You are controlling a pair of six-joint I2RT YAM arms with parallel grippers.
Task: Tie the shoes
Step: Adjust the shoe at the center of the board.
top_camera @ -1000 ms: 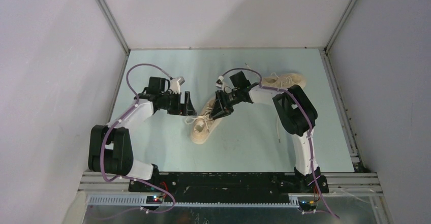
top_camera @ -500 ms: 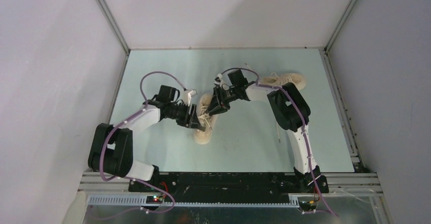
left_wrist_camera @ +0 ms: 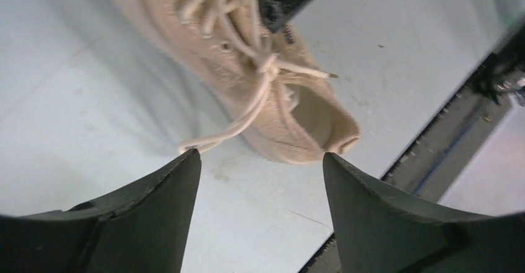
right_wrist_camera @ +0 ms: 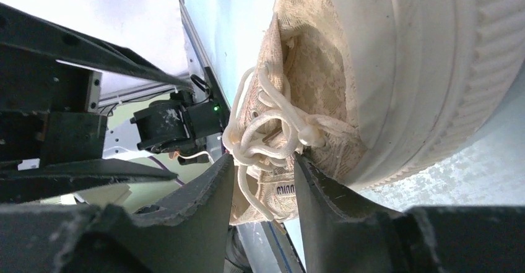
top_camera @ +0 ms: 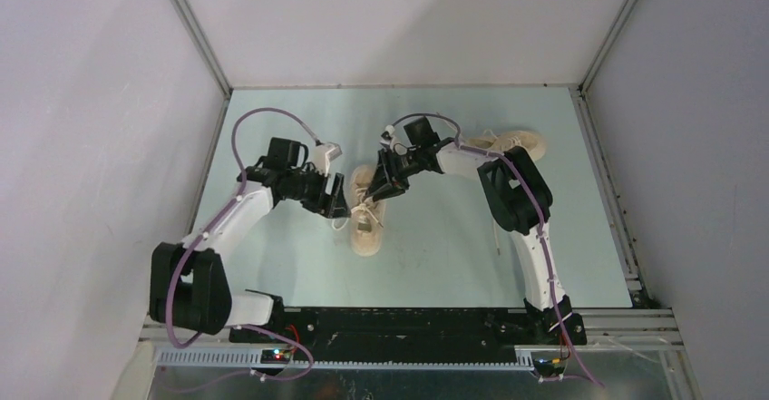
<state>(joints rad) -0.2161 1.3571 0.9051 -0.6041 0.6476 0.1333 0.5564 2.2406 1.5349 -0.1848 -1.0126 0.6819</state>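
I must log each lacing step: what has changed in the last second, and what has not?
The left claw went right to the near shoe, then drew back a little leftward, open and empty. That shoe turned and now lies straighter, near to far. The right claw stayed at its laces; the far shoe did not move.

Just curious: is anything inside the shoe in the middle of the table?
The middle shoe shows something whitish besides the beige lining at its heel opening. Toward the toe, the laces and fabric upper cover the inside, so that part cannot be seen.
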